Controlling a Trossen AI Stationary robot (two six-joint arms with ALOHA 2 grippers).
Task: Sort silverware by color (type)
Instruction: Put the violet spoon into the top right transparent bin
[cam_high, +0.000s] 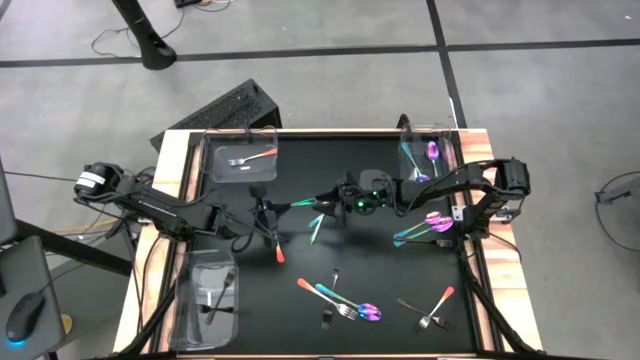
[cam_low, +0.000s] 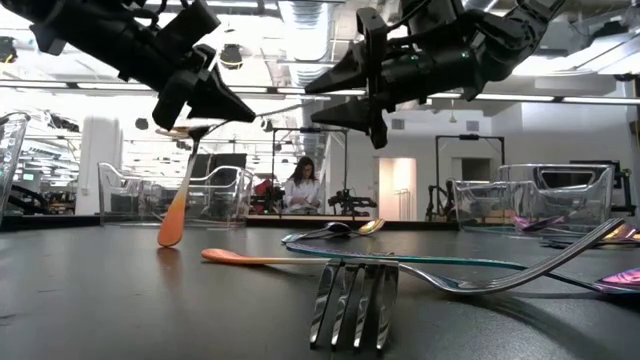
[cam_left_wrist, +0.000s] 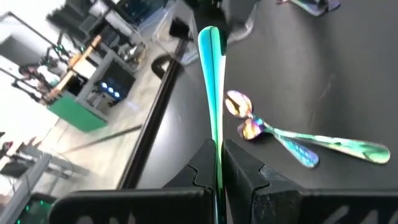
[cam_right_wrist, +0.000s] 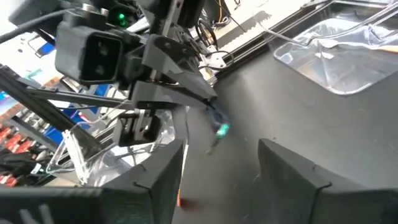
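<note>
Above the middle of the black counter (cam_high: 300, 160), the left claw (cam_high: 318, 197) is clenched on an iridescent teal utensil (cam_left_wrist: 211, 93). The right claw (cam_high: 268, 228) hangs released nearby, the teal utensil just beside it.

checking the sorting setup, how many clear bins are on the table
3: top-left bin, bottom-left bin and top-right bin, at those table corners in the high view. The right arm may hide another.

A black-topped bench (cam_high: 300, 215) with a wooden rim holds clear plastic bins (cam_high: 240, 155) at its corners. A black box (cam_high: 235, 105) lies behind it. A computer mouse (cam_high: 22, 318) sits far left
</note>
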